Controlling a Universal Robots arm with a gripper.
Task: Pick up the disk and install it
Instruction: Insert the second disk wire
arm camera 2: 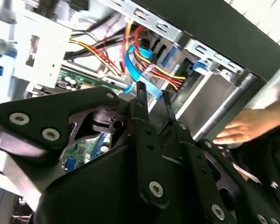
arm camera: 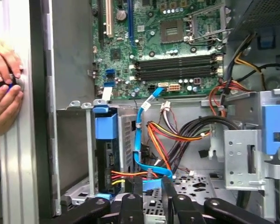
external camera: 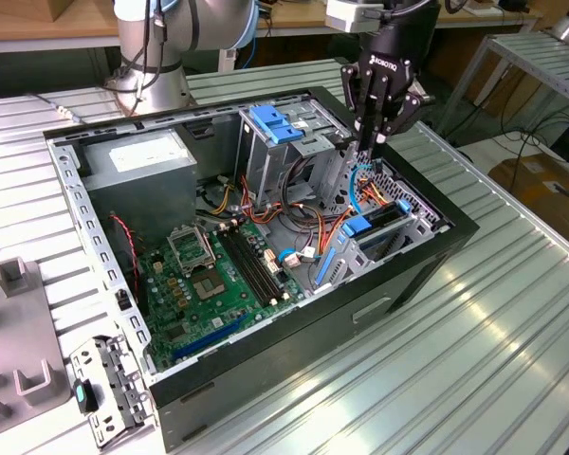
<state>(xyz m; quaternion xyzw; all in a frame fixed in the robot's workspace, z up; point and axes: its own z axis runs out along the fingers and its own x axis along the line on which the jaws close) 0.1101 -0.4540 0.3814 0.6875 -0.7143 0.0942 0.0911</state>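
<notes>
The disk (external camera: 360, 226) stands on edge in the low drive bay at the front corner of the open computer case (external camera: 427, 275). Its bright blue carrier top and a blue side rail show above the bay wall. In the first wrist view the disk (arm camera: 106, 133) is a blue cap over a dark drive body. My gripper (external camera: 370, 144) hangs above the case, over the orange and blue cables beside the bay and apart from the disk. In both wrist views the gripper (arm camera: 151, 184) (arm camera 2: 153, 95) is open by a narrow gap, with nothing between its fingers.
A tall silver cage with a light-blue latch (external camera: 273, 123) stands beside the gripper. The green motherboard (external camera: 218, 275) and power supply (external camera: 142, 161) lie in the case. A person's hands are beyond the case's outer side. A loose metal bracket (external camera: 109, 389) lies on the table.
</notes>
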